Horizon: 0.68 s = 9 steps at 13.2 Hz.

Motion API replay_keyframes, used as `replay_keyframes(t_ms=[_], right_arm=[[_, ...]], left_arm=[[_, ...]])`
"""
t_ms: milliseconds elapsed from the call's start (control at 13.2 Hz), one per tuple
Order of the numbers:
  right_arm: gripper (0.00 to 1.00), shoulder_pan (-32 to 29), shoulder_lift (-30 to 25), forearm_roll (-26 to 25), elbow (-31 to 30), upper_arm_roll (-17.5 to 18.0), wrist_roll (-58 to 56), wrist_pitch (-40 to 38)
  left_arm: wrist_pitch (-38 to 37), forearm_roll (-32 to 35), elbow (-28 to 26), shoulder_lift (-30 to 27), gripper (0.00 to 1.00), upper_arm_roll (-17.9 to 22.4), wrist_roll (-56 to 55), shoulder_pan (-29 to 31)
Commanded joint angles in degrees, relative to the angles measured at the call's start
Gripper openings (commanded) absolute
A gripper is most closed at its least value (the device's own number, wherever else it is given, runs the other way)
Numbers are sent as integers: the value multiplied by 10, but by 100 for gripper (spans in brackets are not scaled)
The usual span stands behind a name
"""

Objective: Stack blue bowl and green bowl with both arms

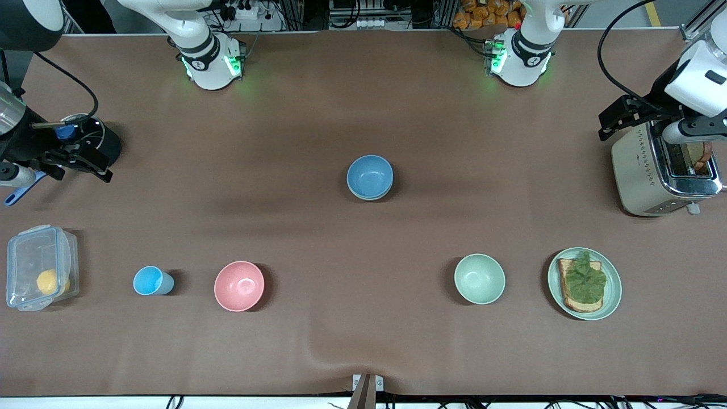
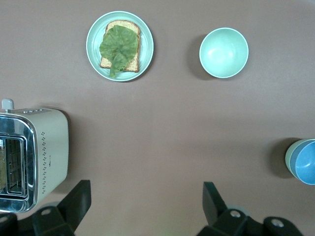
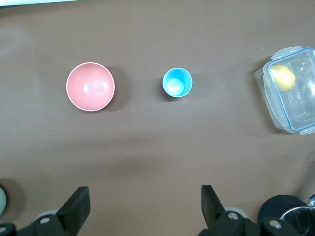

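Observation:
The blue bowl (image 1: 370, 177) stands at the table's middle, nested in a pale green bowl whose rim (image 2: 288, 158) shows around it in the left wrist view. A second green bowl (image 1: 479, 278) stands alone, nearer the front camera, toward the left arm's end; it also shows in the left wrist view (image 2: 223, 52). My left gripper (image 1: 616, 119) hangs open and empty beside the toaster; in its own view (image 2: 146, 189) only bare table lies between the fingers. My right gripper (image 1: 79, 162) hangs open and empty at the right arm's end of the table; its own view (image 3: 144, 191) shows bare table too.
A toaster (image 1: 659, 170) and a green plate (image 1: 613, 295) with toast and lettuce are at the left arm's end. A pink bowl (image 1: 239, 286), a light-blue cup (image 1: 150, 280) and a clear lidded box (image 1: 40, 274) stand toward the right arm's end.

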Motion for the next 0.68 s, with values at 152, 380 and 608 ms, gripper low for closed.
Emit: replay_keyframes(t_ms=[152,380,608], right_arm=[[100,-14,-4,-13,3,10,-12,-3],[100,-14,-4,-13,3,10,-12,-4],[100,-10,-3,-12,3,7,-11,-5]], left_arm=[[-12,5,8,6,100,-1,2,-1],[-12,5,8,7,100,-1,3,0],[-12,5,9,7,100,0,2,0]])
